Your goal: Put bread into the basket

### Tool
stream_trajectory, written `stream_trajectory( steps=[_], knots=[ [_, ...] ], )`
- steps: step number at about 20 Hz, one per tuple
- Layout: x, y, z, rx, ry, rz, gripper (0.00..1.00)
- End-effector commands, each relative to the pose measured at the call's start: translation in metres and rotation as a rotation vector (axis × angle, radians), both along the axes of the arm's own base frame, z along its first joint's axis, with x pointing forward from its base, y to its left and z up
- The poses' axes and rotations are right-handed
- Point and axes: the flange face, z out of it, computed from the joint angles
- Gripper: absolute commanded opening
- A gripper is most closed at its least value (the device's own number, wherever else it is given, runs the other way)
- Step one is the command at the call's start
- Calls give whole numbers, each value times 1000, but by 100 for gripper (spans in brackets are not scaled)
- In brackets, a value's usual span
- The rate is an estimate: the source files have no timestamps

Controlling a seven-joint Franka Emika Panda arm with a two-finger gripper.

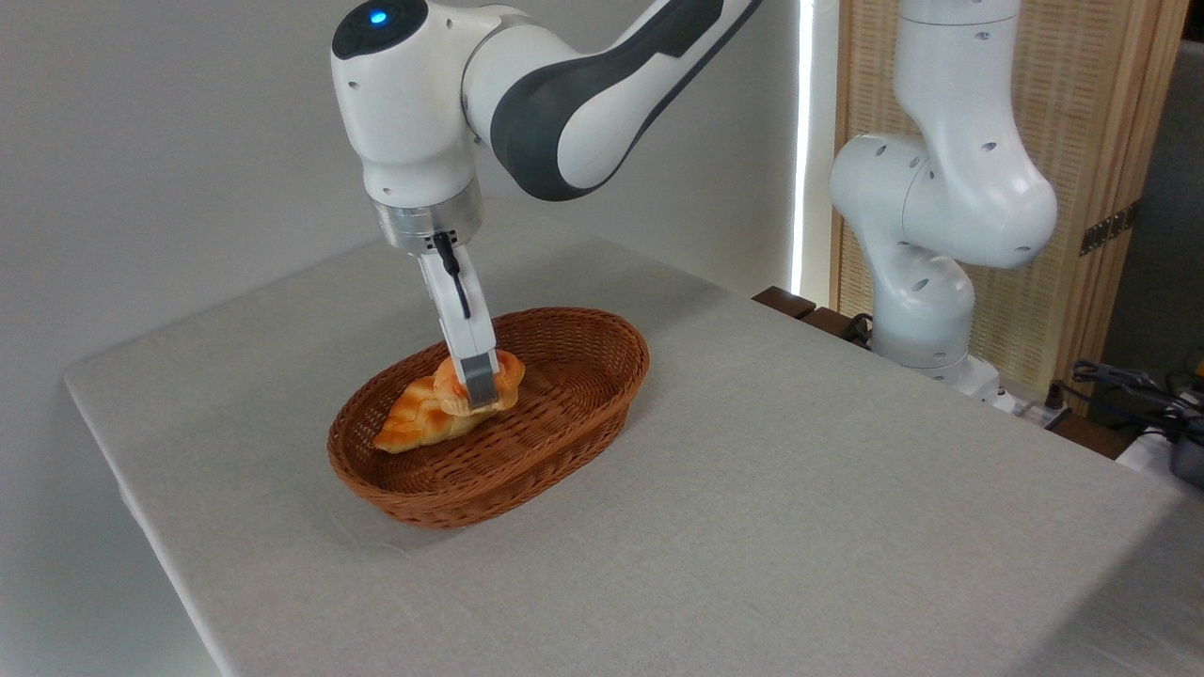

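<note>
Starting at your left, the pointed braided loaf (414, 425) lay inside the wicker basket (574, 428), down and to the left of the gripper (478, 385), its long axis running from its tip at lower left up toward the fingers. Right at the gripper sat the round knotted bun (503, 374), the bread you were meant to deliver: it was already over the basket's floor, pressed up against the upper end of the loaf, possibly resting partly on it, though you could not tell for sure from this angle. The fingers came straight down from the wrist and were opening around the bun, the near grey fingertip (480, 384) lying across its front face, so most of the bun showed just right and behind that pad. Since the bun was directly between the fingers and low within the basket's walls, the coming move, as I judge it, turned on nothing sideways: you needed only to finish parting the fingers and rise straight up, keeping clear of the loaf to the left. Further right, the bare tablecloth (800, 470) stretched away, and the arm's base (917, 301) stood well apart at the table's far edge.
</note>
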Motion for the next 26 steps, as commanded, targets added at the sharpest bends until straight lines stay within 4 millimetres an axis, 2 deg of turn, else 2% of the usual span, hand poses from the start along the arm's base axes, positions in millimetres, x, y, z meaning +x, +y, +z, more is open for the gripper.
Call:
stream_trajectory(
  steps=[1,4,6,10,12,15,16,18,19,21,25,26],
  knots=[
    [3,-1,3,-8,-14,3,100],
    [4,2,4,-9,-20,10,100],
    [5,5,12,-11,-37,15,100],
    [12,14,62,-25,-121,48,100],
    [15,38,90,-32,-164,114,100],
    [9,52,106,10,-168,183,100],
    [9,63,115,52,-175,206,100],
    [9,70,131,99,-163,249,100],
    [9,80,134,120,-145,298,100],
    [9,119,136,138,-127,376,100],
    [2,140,131,148,-62,408,100],
    [2,140,131,147,-60,408,100]
  ],
)
